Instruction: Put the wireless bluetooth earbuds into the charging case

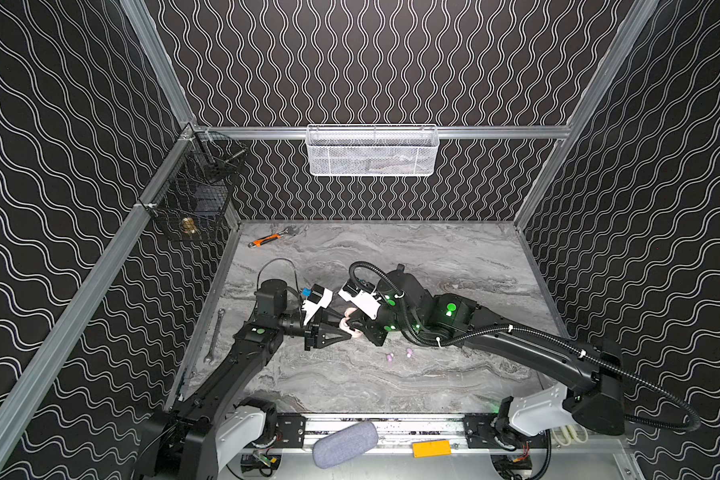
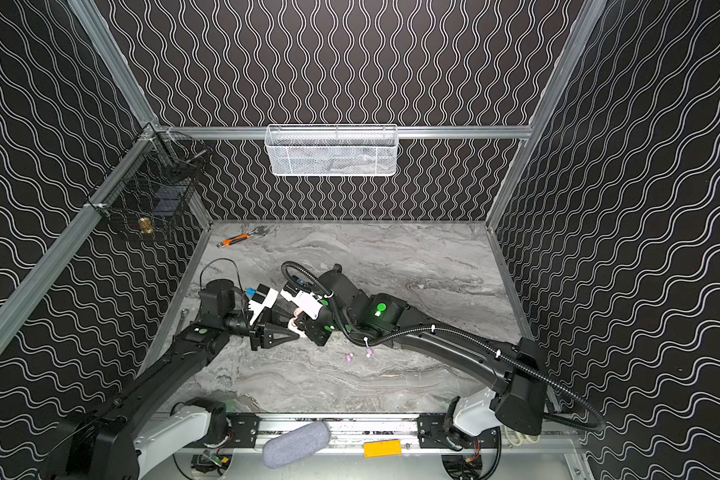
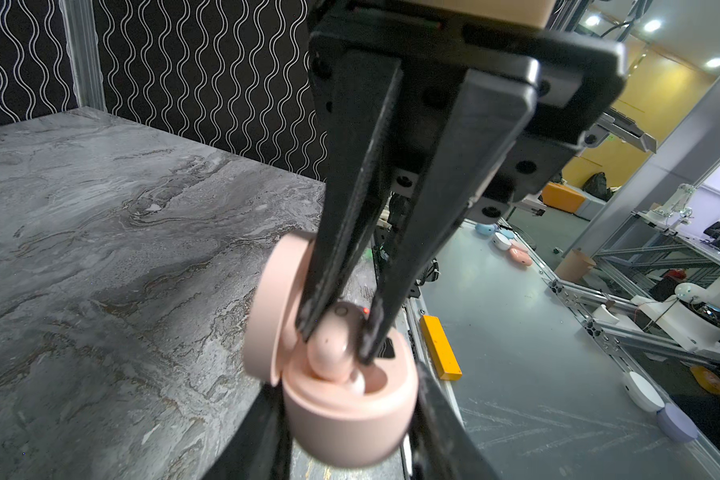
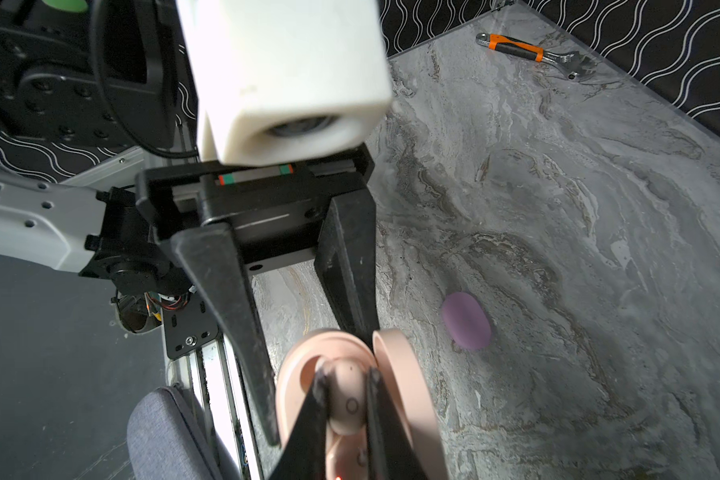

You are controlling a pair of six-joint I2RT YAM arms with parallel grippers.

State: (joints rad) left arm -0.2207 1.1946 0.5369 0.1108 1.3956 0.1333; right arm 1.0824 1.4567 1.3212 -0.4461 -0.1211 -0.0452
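A pale pink charging case (image 3: 362, 428) (image 4: 292, 374) (image 1: 347, 328) is held above the table with its lid (image 3: 267, 307) swung open. My left gripper (image 3: 350, 415) (image 1: 344, 336) (image 2: 292, 332) is shut on the case body. Pinched in my right gripper (image 4: 346, 380) (image 3: 334, 343) (image 1: 357, 325) is a pale pink earbud (image 4: 348, 403) (image 3: 329, 353), sitting down in a well of the case. In both top views two lilac earbuds (image 1: 389, 356) (image 1: 409, 352) (image 2: 349, 356) lie on the marble table in front of the grippers.
A lilac pebble-shaped case (image 4: 466, 320) lies on the table beyond the grippers. There is an orange-handled wrench (image 1: 269, 240) at the back left and a spanner (image 1: 215, 336) along the left edge. A grey pouch (image 1: 344, 442) and a yellow block (image 1: 431, 449) rest on the front rail.
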